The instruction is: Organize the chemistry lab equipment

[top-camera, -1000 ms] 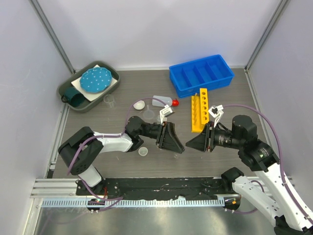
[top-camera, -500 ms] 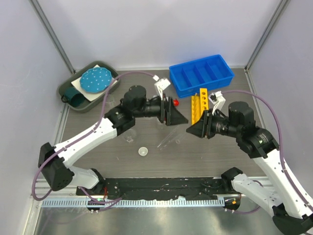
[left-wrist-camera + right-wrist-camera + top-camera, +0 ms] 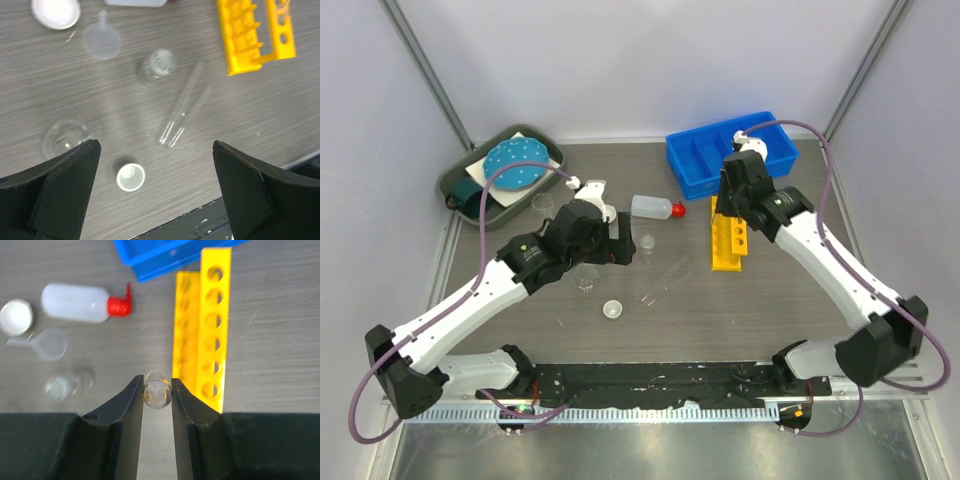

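My right gripper (image 3: 157, 390) is shut on a clear glass tube (image 3: 157, 391), seen end-on between the jaws. It hangs just left of the yellow holed rack (image 3: 215, 330), above the rack's left side (image 3: 730, 235) in the top view. My left gripper (image 3: 156, 146) is open and empty above the table. Below it lie two glass tubes (image 3: 185, 107), a small white cup (image 3: 131, 177) and two small beakers (image 3: 157, 65) (image 3: 65, 137). A funnel (image 3: 102, 40) and a white dish (image 3: 56, 11) lie farther off. The red-capped bottle (image 3: 655, 208) lies on its side.
The blue divided bin (image 3: 730, 150) stands at the back right, behind the rack. At the back left is the dark green tray (image 3: 455, 185) with the teal dotted disc (image 3: 515, 162). Another clear beaker (image 3: 542, 203) stands beside that tray.
My left gripper has opened wide and drawn back to the left of mid-table. My right arm has swung from the table's middle to above the yellow rack, carrying the tube.
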